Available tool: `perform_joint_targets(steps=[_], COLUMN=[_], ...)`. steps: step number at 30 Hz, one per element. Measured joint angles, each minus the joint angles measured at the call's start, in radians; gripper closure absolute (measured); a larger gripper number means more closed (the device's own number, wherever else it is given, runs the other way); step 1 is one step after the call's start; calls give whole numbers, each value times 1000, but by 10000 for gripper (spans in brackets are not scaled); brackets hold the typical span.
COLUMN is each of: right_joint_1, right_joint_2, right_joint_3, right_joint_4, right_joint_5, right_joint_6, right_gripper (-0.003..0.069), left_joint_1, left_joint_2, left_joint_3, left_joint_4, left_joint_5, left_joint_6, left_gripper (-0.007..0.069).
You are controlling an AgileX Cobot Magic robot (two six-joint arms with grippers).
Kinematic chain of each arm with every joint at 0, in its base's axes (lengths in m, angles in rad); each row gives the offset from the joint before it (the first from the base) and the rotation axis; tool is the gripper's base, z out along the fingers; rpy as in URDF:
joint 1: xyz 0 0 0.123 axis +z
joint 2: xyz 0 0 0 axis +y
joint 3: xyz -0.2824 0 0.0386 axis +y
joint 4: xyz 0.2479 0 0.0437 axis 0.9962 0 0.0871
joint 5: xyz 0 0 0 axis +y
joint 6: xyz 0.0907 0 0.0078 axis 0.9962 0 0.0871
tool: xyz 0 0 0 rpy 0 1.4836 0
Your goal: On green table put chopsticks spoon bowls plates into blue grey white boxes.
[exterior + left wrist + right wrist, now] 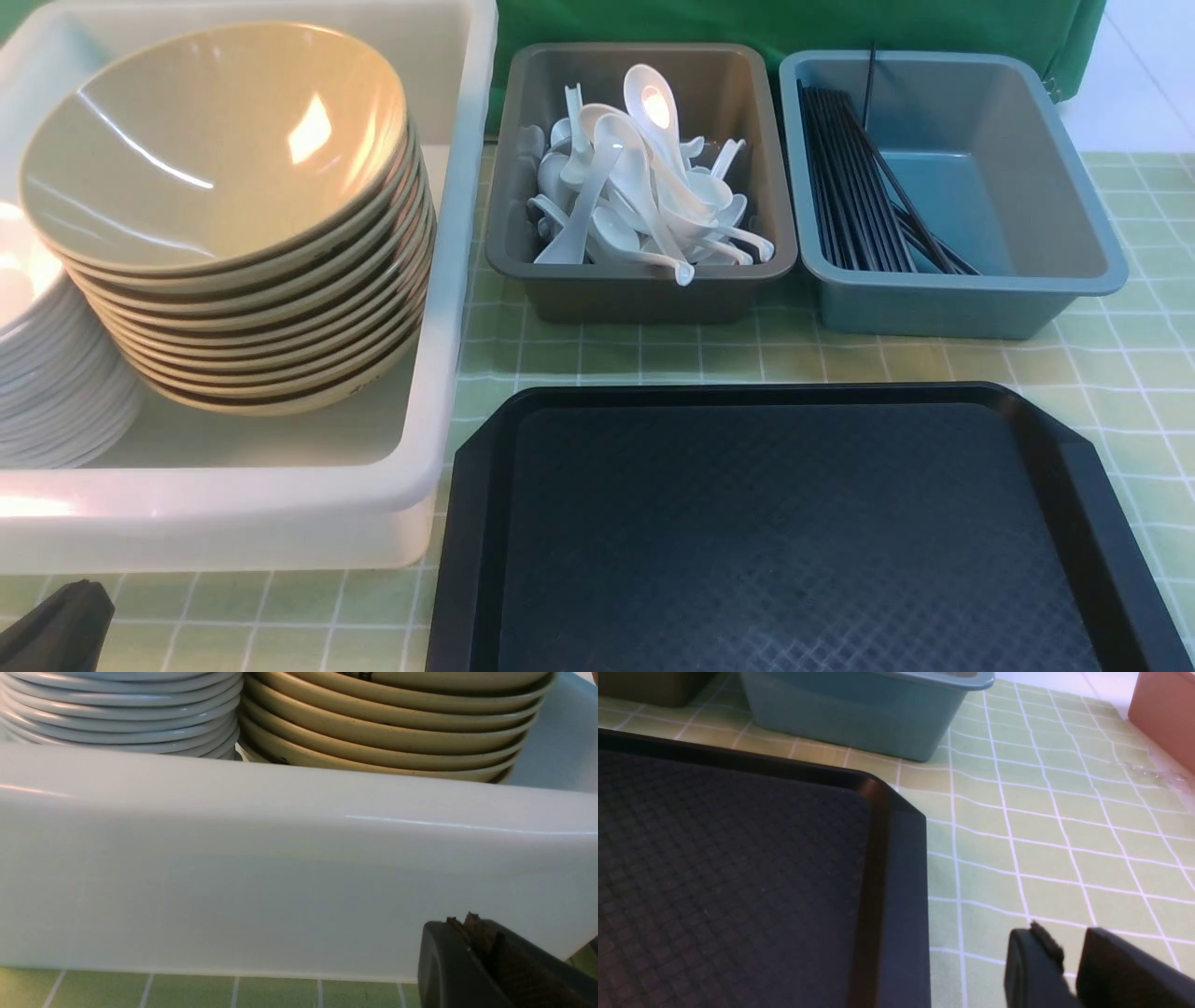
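Bowls [224, 187] stacked in white box [448, 280]; left tool [472, 933] closed, right tool [1069, 956] slightly parted, empty.

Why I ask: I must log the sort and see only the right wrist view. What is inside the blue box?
Observer: Black chopsticks lie along the left side of the blue box.
Operator: And the grey box?
Observer: The grey box holds a heap of white spoons.
Operator: The bowls?
Observer: Tan bowls are stacked in the white box, beside stacked white plates.
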Motion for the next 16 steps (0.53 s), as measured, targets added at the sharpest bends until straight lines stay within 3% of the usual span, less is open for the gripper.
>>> perform_joint_targets(steps=[16], right_joint_1=[0], right_joint_2=[0], right_joint_3=[0], right_joint_4=[0], right_joint_5=[0], right_joint_6=[0], right_gripper=[486], left_joint_1=[0], left_joint_2=[0], left_joint_3=[0], left_joint_4=[0], left_joint_5=[0], left_joint_6=[0], left_gripper=[626])
